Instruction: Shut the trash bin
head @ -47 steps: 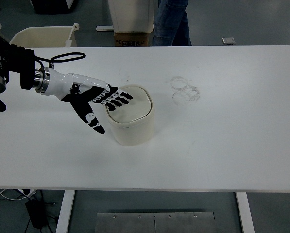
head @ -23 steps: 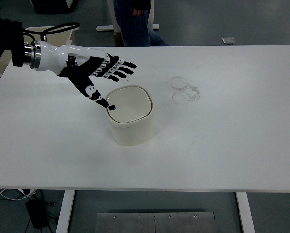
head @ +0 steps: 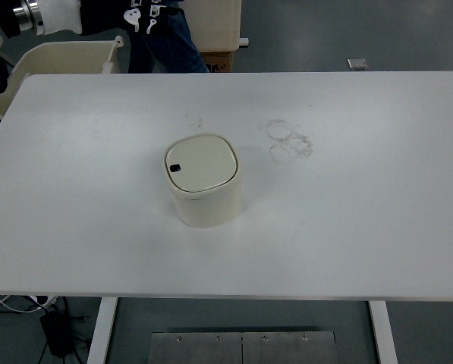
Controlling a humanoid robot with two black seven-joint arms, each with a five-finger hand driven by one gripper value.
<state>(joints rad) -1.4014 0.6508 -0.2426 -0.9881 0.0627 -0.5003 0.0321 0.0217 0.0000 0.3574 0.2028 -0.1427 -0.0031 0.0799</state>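
A small cream trash bin (head: 203,189) with rounded corners stands upright near the middle of the white table (head: 363,212). Its lid (head: 201,161) lies flat and closed on top, with a small black button (head: 175,167) near its left edge. My left arm (head: 51,14) is raised at the picture's top left corner, far above and behind the bin and touching nothing. Only the wrist and a part of the hand (head: 144,11) show at the top edge. My right arm is out of view.
A person's legs in jeans (head: 165,49) stand behind the table's far edge. A cream container (head: 63,57) sits beyond the far left corner, and a cardboard box (head: 215,64) lies beside the person. Faint ring marks (head: 289,141) lie to the right of the bin.
My left hand has lifted off the bin's lid and drawn up and back to the top left corner. The bin has not moved; its lid stays closed. The person has stepped left.
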